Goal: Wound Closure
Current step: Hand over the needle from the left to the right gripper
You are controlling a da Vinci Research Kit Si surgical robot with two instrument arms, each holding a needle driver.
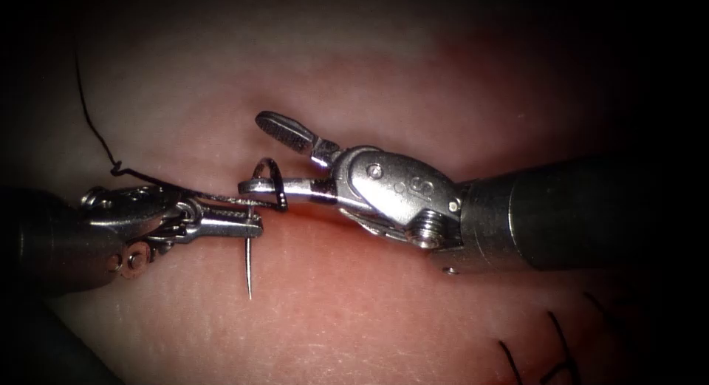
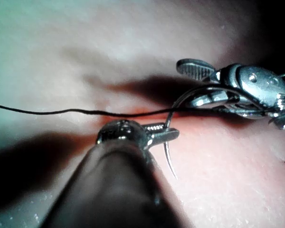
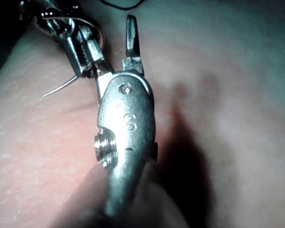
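Left tool (image 1: 247, 224): jaws clamped on the needle (image 1: 249, 270) near mid-curve, point hanging free over the tissue (image 1: 369, 318).
Right tool (image 1: 269, 152): jaws spread wide, gripping nothing; the needle's swaged end loops by its lower jaw.
Thread (image 1: 92, 126): trails far left from the needle.
Cut (image 1: 310, 216): runs left-right beneath both tools.
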